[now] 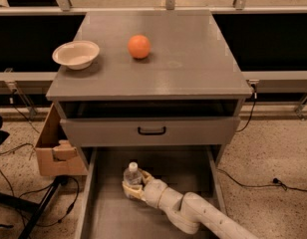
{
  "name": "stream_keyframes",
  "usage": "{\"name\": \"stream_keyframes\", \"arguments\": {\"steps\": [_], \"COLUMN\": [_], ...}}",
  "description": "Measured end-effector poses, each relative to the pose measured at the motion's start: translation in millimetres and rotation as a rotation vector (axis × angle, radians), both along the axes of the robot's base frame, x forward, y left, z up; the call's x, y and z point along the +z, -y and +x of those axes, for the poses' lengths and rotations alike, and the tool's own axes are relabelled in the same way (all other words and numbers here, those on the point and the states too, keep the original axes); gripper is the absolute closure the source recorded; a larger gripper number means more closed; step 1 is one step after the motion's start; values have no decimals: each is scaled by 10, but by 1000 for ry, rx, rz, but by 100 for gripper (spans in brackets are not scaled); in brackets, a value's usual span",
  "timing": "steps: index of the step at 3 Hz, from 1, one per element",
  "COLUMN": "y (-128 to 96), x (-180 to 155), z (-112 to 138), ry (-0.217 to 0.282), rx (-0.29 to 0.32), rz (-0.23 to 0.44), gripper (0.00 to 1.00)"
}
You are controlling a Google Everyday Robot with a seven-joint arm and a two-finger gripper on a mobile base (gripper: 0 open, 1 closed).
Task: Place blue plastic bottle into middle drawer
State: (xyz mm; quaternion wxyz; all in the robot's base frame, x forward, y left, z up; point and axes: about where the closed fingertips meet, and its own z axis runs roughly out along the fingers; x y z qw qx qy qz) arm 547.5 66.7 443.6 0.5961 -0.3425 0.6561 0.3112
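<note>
The blue plastic bottle (pixel 132 176), clear with a white cap, stands upright inside the open middle drawer (pixel 183 166), left of its middle. My gripper (pixel 133 186) reaches in from the lower right on a white arm and is shut on the bottle's lower body. The bottle's base looks close to the gray drawer floor; I cannot tell whether it touches. The drawer's thin side walls run along both sides of the arm.
A gray cabinet top (pixel 193 59) carries an orange (pixel 139 47) and a white bowl (pixel 76 54). A closed drawer front with a black handle (pixel 151 130) sits above the open drawer. A cardboard box (pixel 56 151) stands left of the cabinet. Cables lie on the floor.
</note>
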Motion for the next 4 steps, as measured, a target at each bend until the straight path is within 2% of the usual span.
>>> {"name": "stream_keyframes", "arguments": {"steps": [2, 3, 4], "y": [-15, -34, -49], "x": [20, 27, 35], "z": [-1, -3, -6], "ry": [3, 3, 3], "rx": [3, 6, 9], "rz": [1, 2, 3], "gripper": [52, 20, 0]}}
